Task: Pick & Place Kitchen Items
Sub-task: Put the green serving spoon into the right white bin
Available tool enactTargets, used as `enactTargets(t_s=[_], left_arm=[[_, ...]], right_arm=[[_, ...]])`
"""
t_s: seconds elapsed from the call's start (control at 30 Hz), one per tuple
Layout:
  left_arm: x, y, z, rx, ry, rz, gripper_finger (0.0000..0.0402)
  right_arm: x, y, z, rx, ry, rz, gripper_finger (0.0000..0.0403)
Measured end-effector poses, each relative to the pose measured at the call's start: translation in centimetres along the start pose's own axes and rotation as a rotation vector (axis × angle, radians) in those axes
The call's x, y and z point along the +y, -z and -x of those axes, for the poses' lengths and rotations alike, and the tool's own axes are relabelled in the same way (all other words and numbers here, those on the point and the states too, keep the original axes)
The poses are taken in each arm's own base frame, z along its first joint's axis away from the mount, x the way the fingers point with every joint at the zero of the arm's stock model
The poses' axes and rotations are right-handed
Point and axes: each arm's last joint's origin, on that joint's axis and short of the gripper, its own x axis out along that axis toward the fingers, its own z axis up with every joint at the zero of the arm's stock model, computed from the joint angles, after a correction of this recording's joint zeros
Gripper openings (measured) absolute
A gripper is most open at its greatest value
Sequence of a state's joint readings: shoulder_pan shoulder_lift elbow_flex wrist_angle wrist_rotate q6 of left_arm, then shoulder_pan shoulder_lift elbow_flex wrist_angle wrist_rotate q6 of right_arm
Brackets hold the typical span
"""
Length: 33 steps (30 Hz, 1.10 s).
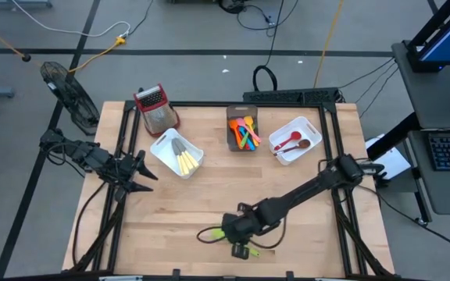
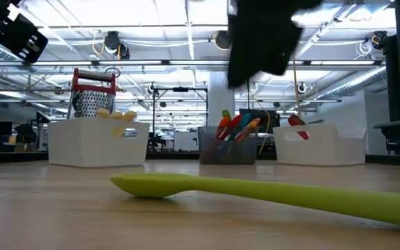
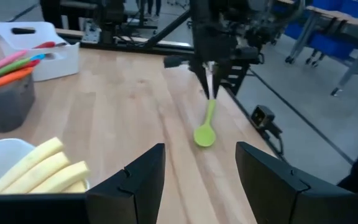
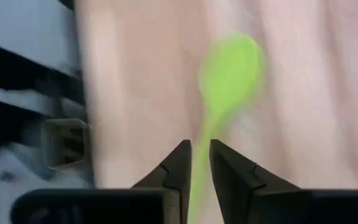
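Right tool (image 4: 199,163) closing above green spoon (image 1: 212,232) handle, not yet gripping, though blurred. Spoon lies at table (image 1: 209,195) 6 o'clock edge, bowl toward 9. Light, stiff, slick plastic; mid-handle is best. Left tool (image 1: 145,173) waits open at 9 o'clock.

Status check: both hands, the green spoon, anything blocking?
Right hand closing above green spoon handle, spoon on table. Left hand open, waiting by knife bin. Nothing blocking.
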State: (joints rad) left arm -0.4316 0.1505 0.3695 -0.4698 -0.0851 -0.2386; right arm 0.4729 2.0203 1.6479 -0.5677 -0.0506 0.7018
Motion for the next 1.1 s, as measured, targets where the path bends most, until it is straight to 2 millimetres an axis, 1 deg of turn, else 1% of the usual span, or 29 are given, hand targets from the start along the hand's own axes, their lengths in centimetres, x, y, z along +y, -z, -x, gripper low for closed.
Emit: enactTargets(t_s=[0.03, 0.1, 0.2, 0.3, 0.37, 0.53, 0.73, 0.87, 1.1], left_arm=[[0.0, 0.0, 0.0, -0.002, -0.012, 0.0, 0.02], [0.1, 0.0, 0.0, -0.005, -0.028, 0.0, 0.02], [0.1, 0.0, 0.0, 0.0, -0.032, -0.001, 0.02], [0.1, 0.0, 0.0, -0.002, -0.036, 0.004, 0.02], [0.1, 0.1, 0.0, -0.001, -0.045, 0.002, 0.02], [0.2, 0.1, 0.0, -0.004, -0.056, 0.001, 0.02], [0.2, 0.0, 0.0, -0.004, -0.057, 0.001, 0.02], [0.2, 0.1, 0.0, -0.004, -0.057, 0.001, 0.02], [0.2, 0.1, 0.0, -0.004, -0.057, 0.003, 0.02]], right_arm=[[-0.2, 0.1, -0.5, 0.036, 0.02, 0.011, 0.0048], [0.2, -0.3, -1.1, 0.054, 0.015, 0.047, 0.004], [0.8, -0.3, -2.2, 0.092, 0.024, 0.11, 0.0027], [1.1, -0.4, -2.7, 0.096, 0.022, 0.138, 0.0016], [0.8, -0.4, -2.4, 0.107, 0.039, 0.114, 0.0009], [0.8, -0.5, -2.5, 0.104, 0.036, 0.111, 0.0001], [1.0, -0.3, -2.5, 0.107, 0.031, 0.12, 0.0001], [0.7, -0.5, -2.5, 0.132, -0.001, 0.104, 0.0], [0.2, -1.0, -2.5, 0.129, 0.001, 0.091, 0.0]])
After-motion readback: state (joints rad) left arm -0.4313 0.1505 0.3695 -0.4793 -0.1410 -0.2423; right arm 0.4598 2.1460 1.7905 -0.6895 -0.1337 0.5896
